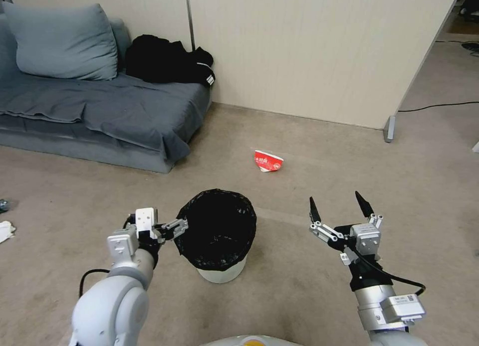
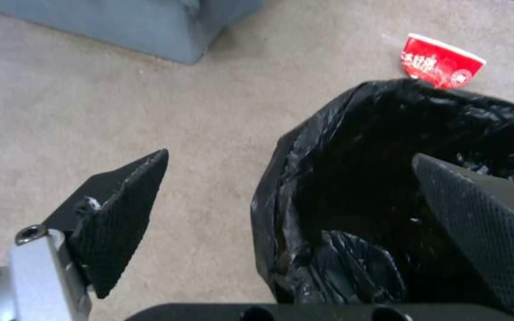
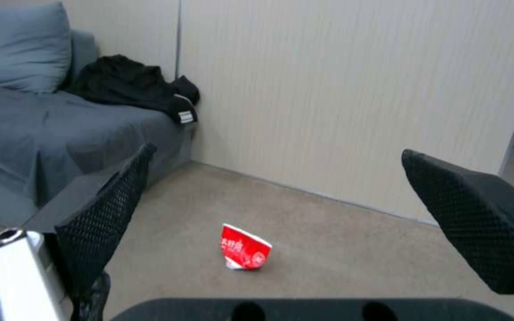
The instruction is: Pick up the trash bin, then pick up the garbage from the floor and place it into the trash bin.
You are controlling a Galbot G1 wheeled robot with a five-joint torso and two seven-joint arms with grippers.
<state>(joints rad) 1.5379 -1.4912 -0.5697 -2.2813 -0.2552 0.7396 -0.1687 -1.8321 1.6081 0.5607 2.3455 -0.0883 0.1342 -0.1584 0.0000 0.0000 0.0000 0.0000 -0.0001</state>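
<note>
Beige short-pile carpet floor (image 1: 309, 296) runs out to a pale panelled wall (image 1: 319, 52), with a grey-blue sofa (image 1: 100, 111) on the robot's left carrying a heap of black clothing (image 1: 167, 59). The small round white plastic trash bin (image 1: 219, 273), lined with a crinkly black bag, stands on the carpet, not lifted. The left gripper (image 2: 281, 209) is spread wide astride the bin's near rim, one finger outside, one inside the bag, nothing clamped. So step one looks barely begun. The right gripper (image 1: 341, 206) hovers wide open and empty, pointing at a crushed red-and-white carton (image 1: 268, 161) lying beyond the bin, well apart. Crumpled white tissue (image 1: 6, 231) waits far left. Nothing blocks the carton.
</note>
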